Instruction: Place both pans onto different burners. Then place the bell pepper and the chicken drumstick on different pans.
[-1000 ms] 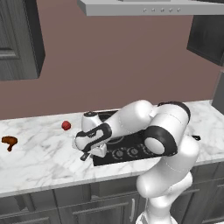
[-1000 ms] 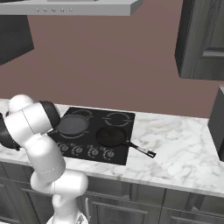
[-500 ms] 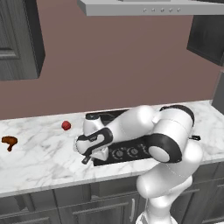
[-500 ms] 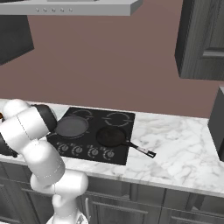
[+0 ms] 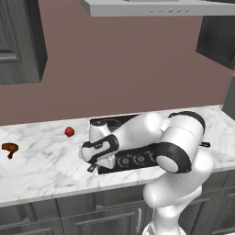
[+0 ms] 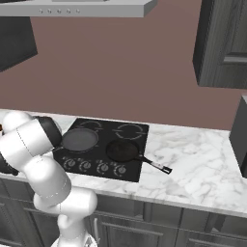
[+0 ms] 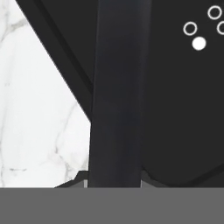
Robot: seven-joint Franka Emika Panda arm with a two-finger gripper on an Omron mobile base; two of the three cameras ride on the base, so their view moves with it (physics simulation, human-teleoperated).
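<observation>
**Gripper clamped on the handle of the wide grey pan at the cooktop's front left**

The white arm bends low over the white marbled counter [image 5: 46,165], and its two-finger gripper [image 5: 93,166] hangs at the front left corner of the flat black glass cooktop [image 6: 137,130]. In the hand view a long, thin black handle [image 7: 117,96] runs straight up between the finger tips, and the jaws are closed on it, with the cooktop's edge and the marble beneath.

That handle belongs to the wide, shallow dark grey frying pan [image 6: 79,139], which sits on the front left burner, partly behind the arm in the right base view. Just beside it to the right, the smaller, blacker frying pan [image 6: 123,150] rests on the front right burner, its own thin handle [image 6: 155,165] pointing out over the cooktop's front right corner and onto the marble. The two pale ring outlines of the rear burners [image 6: 131,129] lie bare behind the pans, and a row of round knobs [image 6: 94,166] lines the cooktop's front edge.

Well to the left on the counter, the small glossy red bell pepper [image 5: 69,131] sits near the back wall. Farther left again, near the picture's edge, lies the brown-orange chicken drumstick [image 5: 9,148], well apart from the pepper and from both pans.

A grey range hood [image 5: 156,7] hangs above the cooktop, with dark cabinets [image 5: 20,41] on either side.
</observation>
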